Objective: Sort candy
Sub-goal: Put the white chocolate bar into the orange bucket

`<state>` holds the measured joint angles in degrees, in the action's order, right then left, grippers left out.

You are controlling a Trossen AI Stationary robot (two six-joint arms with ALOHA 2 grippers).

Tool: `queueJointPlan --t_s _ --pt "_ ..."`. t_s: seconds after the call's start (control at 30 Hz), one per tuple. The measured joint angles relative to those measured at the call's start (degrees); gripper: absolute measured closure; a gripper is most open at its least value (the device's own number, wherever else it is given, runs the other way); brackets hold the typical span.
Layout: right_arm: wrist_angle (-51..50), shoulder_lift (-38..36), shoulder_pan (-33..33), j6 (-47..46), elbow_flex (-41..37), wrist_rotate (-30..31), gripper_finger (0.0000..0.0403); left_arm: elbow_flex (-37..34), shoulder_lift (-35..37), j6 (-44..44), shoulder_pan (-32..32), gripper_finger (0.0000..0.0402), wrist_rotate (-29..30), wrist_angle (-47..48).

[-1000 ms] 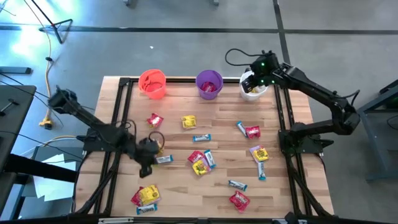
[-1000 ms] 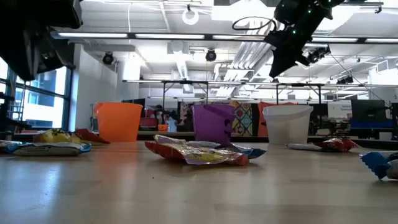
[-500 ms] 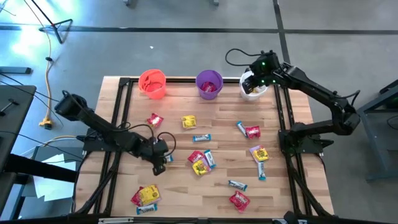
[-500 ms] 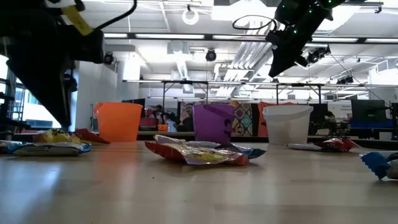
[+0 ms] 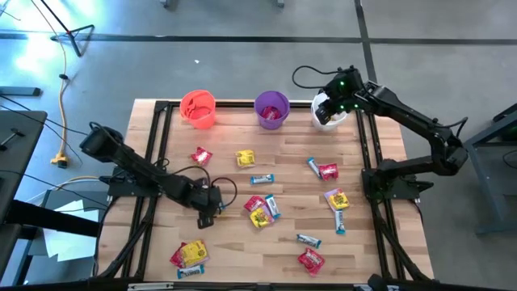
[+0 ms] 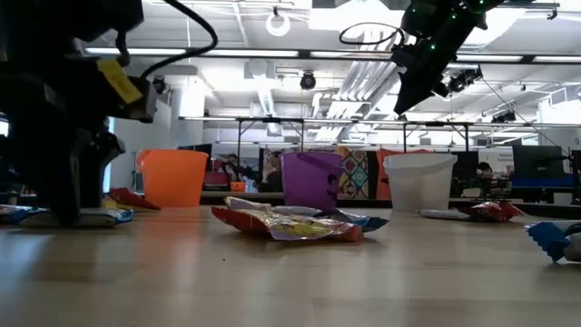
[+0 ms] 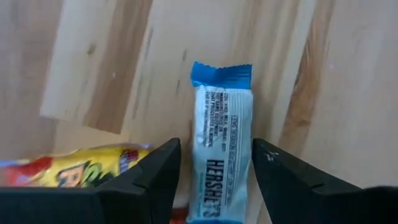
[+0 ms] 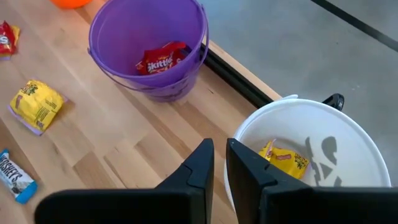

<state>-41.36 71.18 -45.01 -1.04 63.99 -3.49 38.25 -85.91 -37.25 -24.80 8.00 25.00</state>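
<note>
Candy lies scattered over the wooden table (image 5: 283,145): red packets (image 5: 201,156), yellow packets (image 5: 245,158) and slim blue-and-white bars (image 5: 261,179). My left gripper (image 5: 212,208) is down at the table, open, one finger on each side of a blue-and-white bar (image 7: 219,155) that lies flat on the wood. A yellow packet (image 7: 74,171) lies beside it. My right gripper (image 8: 219,168) hangs above the white cup (image 5: 329,113), fingers nearly together with nothing between them. A yellow packet (image 8: 283,155) lies in that cup, and a red one (image 8: 160,59) in the purple cup (image 5: 271,109).
The orange cup (image 5: 199,107) stands at the far edge, left of the purple cup. A pile of packets (image 5: 260,210) lies just right of my left gripper, another (image 5: 188,255) near the front left. More candy (image 5: 337,200) lies on the right half.
My left gripper has gone toward the table's right edge and come down to the table, over the blue-and-white bar. The bar has stayed where it was.
</note>
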Motion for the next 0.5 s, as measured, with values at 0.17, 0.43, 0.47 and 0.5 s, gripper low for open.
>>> queueJointPlan --t_s 0.17,0.43,0.47,0.5 --pt "0.0 0.0 0.0 0.0 0.0 0.0 0.0364 0.3 -2.2 -1.3 0.0 0.0223 -0.3 0.3" --pt "0.1 0.0 0.0 0.0 0.0 0.0 0.0364 1.7 -0.3 -1.5 1.2 0.0327 -3.5 3.8" --pt "0.1 0.0 0.0 0.0 0.0 0.0 0.0364 2.3 -0.2 -1.0 1.7 0.0341 -4.5 4.6" --pt "0.4 0.0 0.0 0.0 0.0 0.0 0.0364 3.2 0.2 -0.4 2.2 0.0353 -5.4 5.7"
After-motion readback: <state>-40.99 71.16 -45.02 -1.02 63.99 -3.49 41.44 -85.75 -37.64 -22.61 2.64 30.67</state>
